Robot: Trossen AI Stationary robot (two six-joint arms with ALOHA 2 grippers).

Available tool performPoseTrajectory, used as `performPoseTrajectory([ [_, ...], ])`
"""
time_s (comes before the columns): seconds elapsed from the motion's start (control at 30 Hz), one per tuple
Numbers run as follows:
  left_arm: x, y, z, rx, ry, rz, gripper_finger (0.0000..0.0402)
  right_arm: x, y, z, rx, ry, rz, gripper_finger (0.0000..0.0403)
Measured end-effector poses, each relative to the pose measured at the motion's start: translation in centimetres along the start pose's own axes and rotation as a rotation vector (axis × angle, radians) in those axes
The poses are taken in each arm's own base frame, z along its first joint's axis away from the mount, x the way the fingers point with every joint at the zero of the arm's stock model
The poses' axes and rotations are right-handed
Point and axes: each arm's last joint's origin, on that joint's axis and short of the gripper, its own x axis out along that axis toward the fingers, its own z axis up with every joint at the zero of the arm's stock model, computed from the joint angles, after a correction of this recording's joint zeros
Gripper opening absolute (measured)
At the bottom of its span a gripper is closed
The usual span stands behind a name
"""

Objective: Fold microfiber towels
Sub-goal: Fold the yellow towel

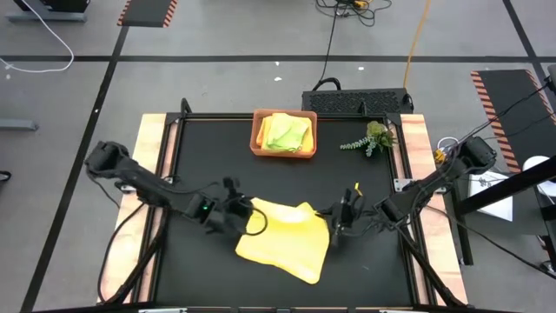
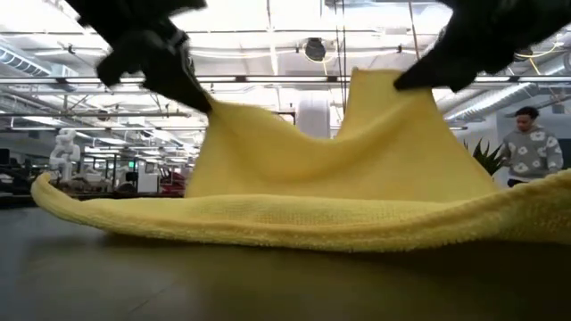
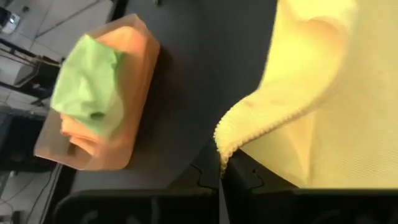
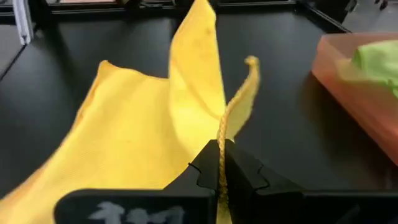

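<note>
A yellow microfiber towel (image 1: 282,239) lies in the near middle of the black table, its near part flat on the top. Its two far corners are raised, and the cloth sags between them (image 2: 312,152). My left gripper (image 1: 249,217) is shut on the left far corner. My right gripper (image 1: 333,222) is shut on the right far corner. Both slant downward. An orange-brown tray (image 1: 256,139) at the far middle holds a lime green towel (image 1: 287,132) on top of other folded cloth. My left gripper pinches the towel's left far corner (image 3: 222,144) at its stitched edge between its two fingers, coming slanting down from the table's left. That corner is lifted off the table and the cloth slopes down from it. My right gripper pinches the towel's right far corner by its hemmed edge (image 4: 221,134), which runs up between the two fingers. It comes slanting down from the table's right. The corner is raised, and a flap of it stands up past the fingertips.
A small green plant sprig (image 1: 372,139) lies to the right of the tray. Wooden side boards (image 1: 149,156) and a black frame border the table. Bare black tabletop shows between towel and tray (image 1: 287,178). A person (image 2: 531,143) stands in the room beyond.
</note>
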Motion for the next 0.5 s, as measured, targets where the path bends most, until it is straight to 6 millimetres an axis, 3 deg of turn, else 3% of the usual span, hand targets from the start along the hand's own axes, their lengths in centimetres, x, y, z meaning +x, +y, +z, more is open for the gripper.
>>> performPoseTrajectory([
  [0.27, 4.7, 0.9, -0.1, 0.048, 0.069, 0.024, 0.0004, 0.1, -1.6, -2.9, -0.025, -0.068, -0.154, 0.0008],
  [0.5, 6.8, 4.6, -0.1, -0.015, 0.107, 0.123, 0.0003, -1.1, -2.7, -1.8, -0.054, -0.177, -0.316, 0.0008],
])
